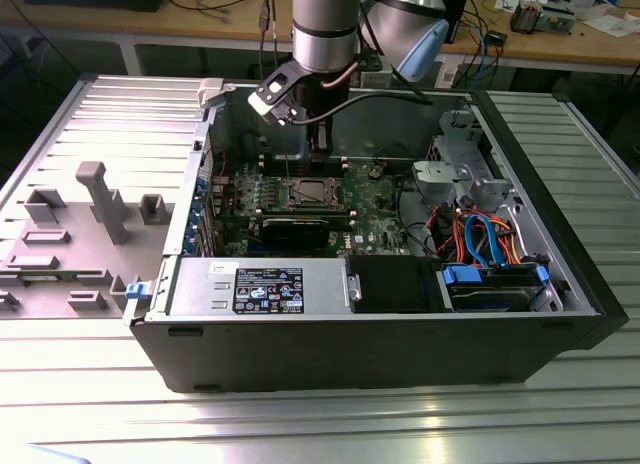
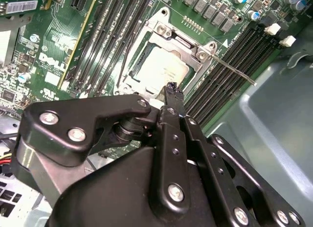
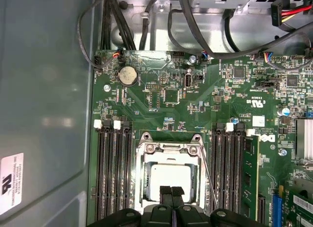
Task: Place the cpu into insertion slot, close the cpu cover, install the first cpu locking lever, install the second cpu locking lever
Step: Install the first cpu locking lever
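End effector (image 3: 171, 192) hovers empty, fingertips (image 3: 166, 195) pinched together, just over the cpu (image 3: 168, 175) seated in the insertion slot (image 3: 145, 185) under the lowered cpu cover (image 3: 168, 148). My worry: the locking lever (image 2: 234, 73) looks unlatched, so a slipped push could spring the cpu cover. Second wrist view shows that lever raised; first wrist view flattens it.

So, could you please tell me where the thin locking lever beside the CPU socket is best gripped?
Probably near its free tip. The locking lever is a thin straight rod pivoted at the cpu cover corner, and its end reaches out across the memory slots, clear of the frame. Come from above, with fingers either side of the rod.
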You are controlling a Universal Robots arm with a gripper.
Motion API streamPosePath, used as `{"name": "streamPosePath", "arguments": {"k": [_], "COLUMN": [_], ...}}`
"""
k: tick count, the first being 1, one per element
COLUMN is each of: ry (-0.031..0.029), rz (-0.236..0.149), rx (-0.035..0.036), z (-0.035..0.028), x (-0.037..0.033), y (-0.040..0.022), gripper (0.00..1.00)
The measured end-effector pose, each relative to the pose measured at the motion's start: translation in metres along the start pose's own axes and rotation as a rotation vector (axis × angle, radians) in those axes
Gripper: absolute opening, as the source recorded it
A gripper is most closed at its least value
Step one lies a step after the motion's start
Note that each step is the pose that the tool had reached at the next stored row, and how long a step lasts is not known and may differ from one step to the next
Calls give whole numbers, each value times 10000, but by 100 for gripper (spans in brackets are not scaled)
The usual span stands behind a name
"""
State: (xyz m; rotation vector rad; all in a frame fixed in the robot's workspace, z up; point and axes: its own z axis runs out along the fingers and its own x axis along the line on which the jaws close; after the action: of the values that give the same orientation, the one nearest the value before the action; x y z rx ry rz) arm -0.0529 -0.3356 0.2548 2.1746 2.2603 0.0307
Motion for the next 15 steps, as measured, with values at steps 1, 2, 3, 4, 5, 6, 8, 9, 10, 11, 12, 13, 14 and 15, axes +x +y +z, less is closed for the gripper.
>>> {"name": "streamPosePath", "arguments": {"k": [1,2,3,4,5,6,8,9,10,11,12,13,14,15], "ry": [0,3,2,1,1,1,1,3,4,5,5,7,9,11], "rz": [1,1,1,1,1,1,-26,-115,-186,-225,-270,-386,-512,-598], "rx": [0,-1,-1,0,-1,0,0,1,2,2,3,4,5,6], "z": [-6,-7,-8,-9,-9,-10,-10,-10,-10,-10,-10,-10,-10,-10], "x": [0,1,1,0,0,0,0,0,0,0,0,0,0,0], "y": [0,0,0,0,1,1,1,1,1,1,1,1,1,1], "gripper": [11,11,11,11,11,11,11,11,11,11,11,11,11,11]}}
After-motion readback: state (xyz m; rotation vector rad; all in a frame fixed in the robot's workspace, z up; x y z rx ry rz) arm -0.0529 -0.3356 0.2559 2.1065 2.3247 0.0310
